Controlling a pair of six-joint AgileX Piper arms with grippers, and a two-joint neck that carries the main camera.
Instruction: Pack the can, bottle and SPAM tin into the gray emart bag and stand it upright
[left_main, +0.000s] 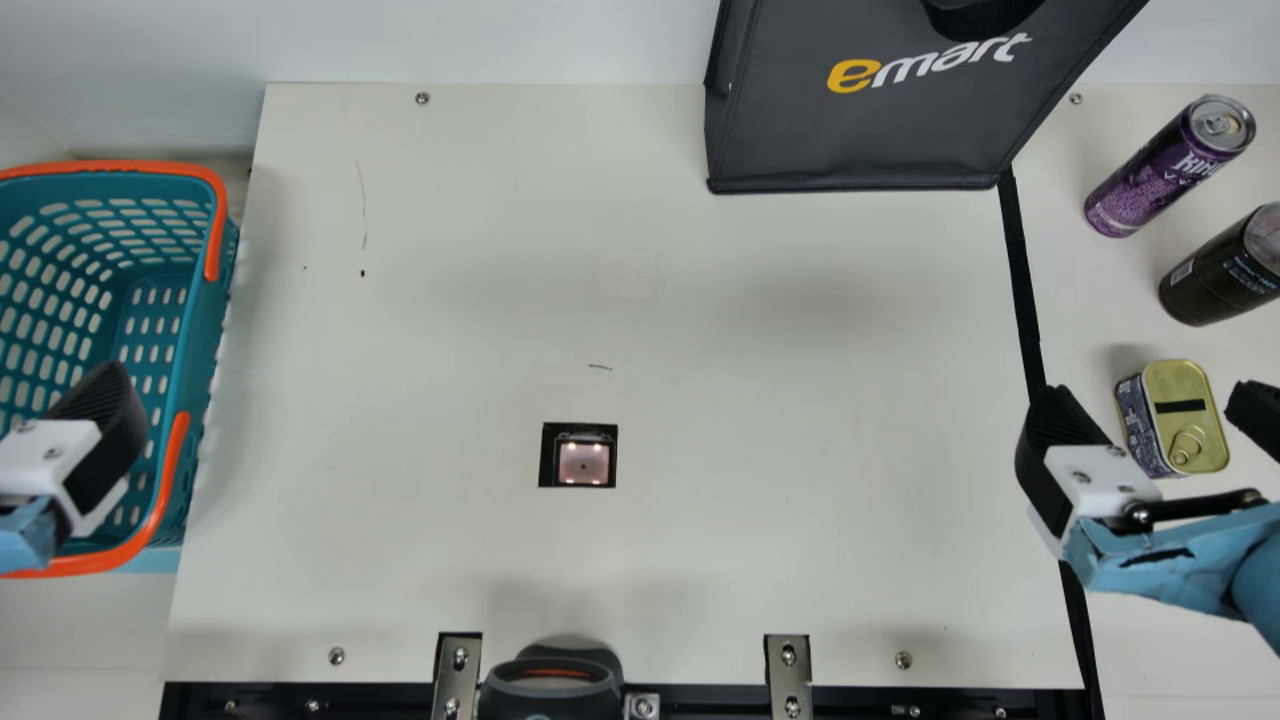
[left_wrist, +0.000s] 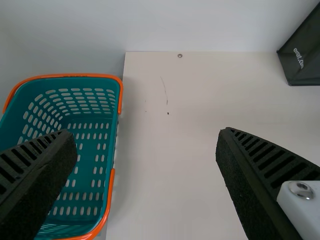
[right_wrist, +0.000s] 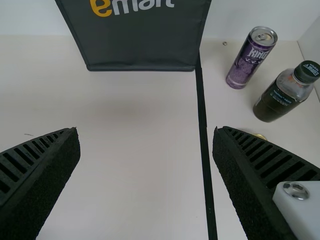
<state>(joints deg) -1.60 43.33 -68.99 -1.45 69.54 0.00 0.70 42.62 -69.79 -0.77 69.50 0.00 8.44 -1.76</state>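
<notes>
On the far side of the cream table (left_main: 650, 300), right of the middle, the gray emart bag (left_main: 850, 130) stands upright. Beyond the black strip (left_main: 1022, 270), at the table's right, three things are lined up from far to near: the purple can (left_main: 1160, 175), upright; the dark bottle (left_main: 1225, 265), also upright and a little farther right; and the SPAM tin (left_main: 1185, 410), pull-tab lid facing up, left of the bottle. All three are outside the bag. The right gripper (left_main: 1148, 405) hangs near the tin with its fingers spread and nothing pinched; its wrist view catches a bit of the tin's gold rim past one finger. At the left, the left gripper (left_main: 100, 430) is over the teal basket (left_main: 205, 340) with orange handles (left_main: 215, 220), its fingers likewise wide apart around nothing.
</notes>
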